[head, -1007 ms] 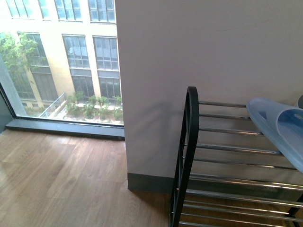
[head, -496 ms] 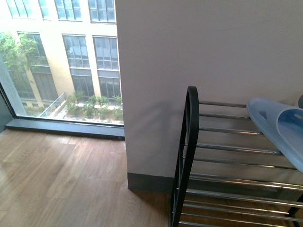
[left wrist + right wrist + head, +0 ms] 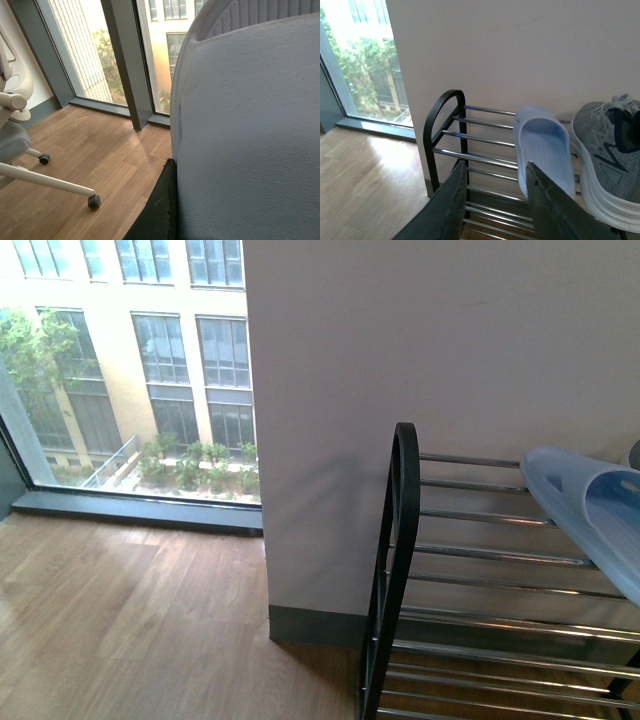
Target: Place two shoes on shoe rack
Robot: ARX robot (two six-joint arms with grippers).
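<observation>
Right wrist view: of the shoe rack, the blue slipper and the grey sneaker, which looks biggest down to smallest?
1. shoe rack
blue slipper and grey sneaker: unsure which is bigger, the sneaker is cut off at the picture's edge.

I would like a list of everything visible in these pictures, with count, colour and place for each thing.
black-framed chrome-rod shoe rack: one, against the white wall.
pale blue rubber slipper: one, on the rack's top shelf.
grey knit sneaker with white sole: one in view, on the top shelf beside the slipper.
pale blue slipper sole: one, fills the left wrist view, against the left hand.
white office chair: one, on the wooden floor by the window.
right hand: dark fingers, open, empty, before the rack.
left hand: one dark finger visible.
</observation>
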